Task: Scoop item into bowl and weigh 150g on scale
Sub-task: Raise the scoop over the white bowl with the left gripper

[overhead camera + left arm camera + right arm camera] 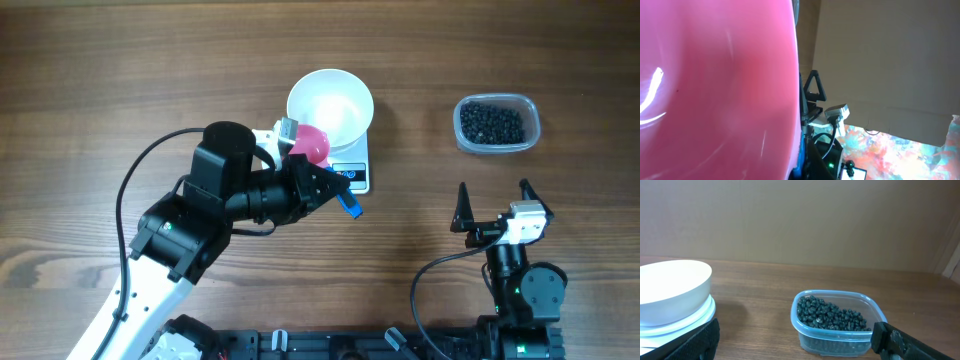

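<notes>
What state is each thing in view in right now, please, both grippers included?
white bowl: upright on the scale, no beads visible inside
kitchen scale: carrying the bowl, display unreadable
pink scoop: held at the bowl's near rim
black beads: heaped in the tub
clear plastic tub: upright, lidless
left gripper: shut on the pink scoop
right gripper: open, empty, short of the tub

This is a robotics lab bench, not a kitchen. A left arm and a right arm rise from a black base along the bottom edge of a bare wood-grain table, trailing black cables. A scale, bowl, pink scoop and plastic tub sit like test props at upper centre and right. Behind them is a plain beige wall.
</notes>
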{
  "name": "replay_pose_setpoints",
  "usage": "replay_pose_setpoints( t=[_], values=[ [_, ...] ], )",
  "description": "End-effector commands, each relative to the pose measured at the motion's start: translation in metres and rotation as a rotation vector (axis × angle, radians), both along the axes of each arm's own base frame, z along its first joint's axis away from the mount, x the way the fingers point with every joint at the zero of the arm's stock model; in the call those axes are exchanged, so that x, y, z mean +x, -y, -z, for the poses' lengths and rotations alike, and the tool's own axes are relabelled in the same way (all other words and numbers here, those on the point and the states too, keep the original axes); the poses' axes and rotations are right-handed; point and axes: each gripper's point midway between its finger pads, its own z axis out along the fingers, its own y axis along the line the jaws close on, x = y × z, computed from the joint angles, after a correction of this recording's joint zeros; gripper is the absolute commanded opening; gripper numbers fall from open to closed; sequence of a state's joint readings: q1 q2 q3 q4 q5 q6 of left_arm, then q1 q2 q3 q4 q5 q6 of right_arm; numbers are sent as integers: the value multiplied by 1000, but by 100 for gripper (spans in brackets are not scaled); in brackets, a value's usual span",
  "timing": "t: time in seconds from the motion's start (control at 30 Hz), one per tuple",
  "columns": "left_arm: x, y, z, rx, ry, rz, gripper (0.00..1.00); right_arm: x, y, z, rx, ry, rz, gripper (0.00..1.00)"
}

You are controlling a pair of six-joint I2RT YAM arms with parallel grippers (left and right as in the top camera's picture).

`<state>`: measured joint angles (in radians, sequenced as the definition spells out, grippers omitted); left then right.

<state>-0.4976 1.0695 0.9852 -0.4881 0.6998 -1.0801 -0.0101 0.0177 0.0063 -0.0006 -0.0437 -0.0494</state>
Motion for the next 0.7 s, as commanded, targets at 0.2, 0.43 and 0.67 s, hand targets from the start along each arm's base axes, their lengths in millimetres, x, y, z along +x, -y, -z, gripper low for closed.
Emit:
replay_pose_setpoints(
  t=[0.2, 0.43, 0.67],
  values=[
    [3, 0, 3, 1, -25, -25, 4, 0, 2, 0, -3, 1, 11, 100],
    [3, 0, 3, 3, -24, -27, 4, 0, 2, 0, -3, 1, 11, 100],
    [3, 0, 3, 2, -24, -27, 4, 0, 2, 0, -3, 1, 11, 100]
  ],
)
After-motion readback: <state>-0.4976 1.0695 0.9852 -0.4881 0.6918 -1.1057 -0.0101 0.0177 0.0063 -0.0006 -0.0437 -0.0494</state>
